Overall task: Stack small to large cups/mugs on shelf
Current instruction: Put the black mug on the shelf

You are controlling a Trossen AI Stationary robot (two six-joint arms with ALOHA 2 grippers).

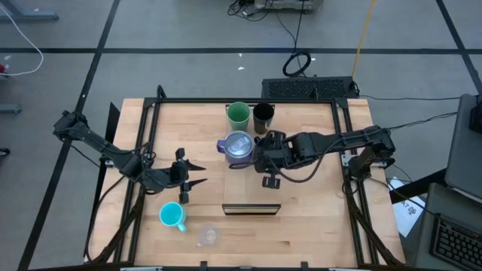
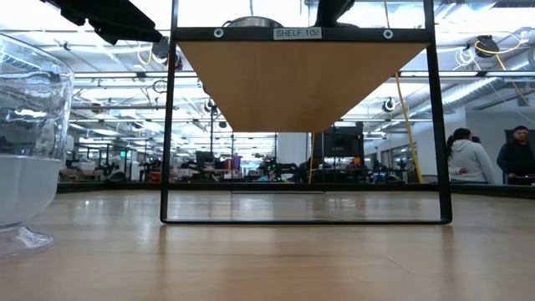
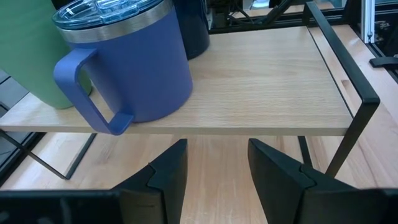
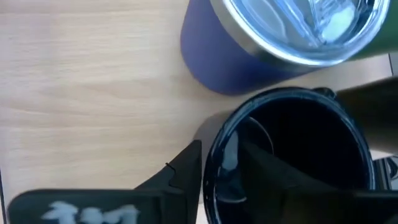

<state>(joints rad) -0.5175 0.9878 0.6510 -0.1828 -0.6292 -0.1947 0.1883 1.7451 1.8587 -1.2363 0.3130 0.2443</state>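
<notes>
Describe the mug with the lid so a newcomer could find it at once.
Look at the raised light-wood shelf in the middle of the table. Toward its left end stands the lavender-blue mug, just in front of the green cup. It alone carries a clear lid and steel rim.

Shelf (image 3: pixel 261 81) – pale wood, smooth matt grain, on a thin matt black metal frame (image 3: pixel 348 74). Lavender-grey mug (image 3: pixel 134 68) – matt body, brushed steel rim, clear plastic lid. Wide black mug (image 4: pixel 286 162) glossy inside, at 3 o'clock of it. Small clear glass (image 2: pixel 25 142) shiny
</notes>
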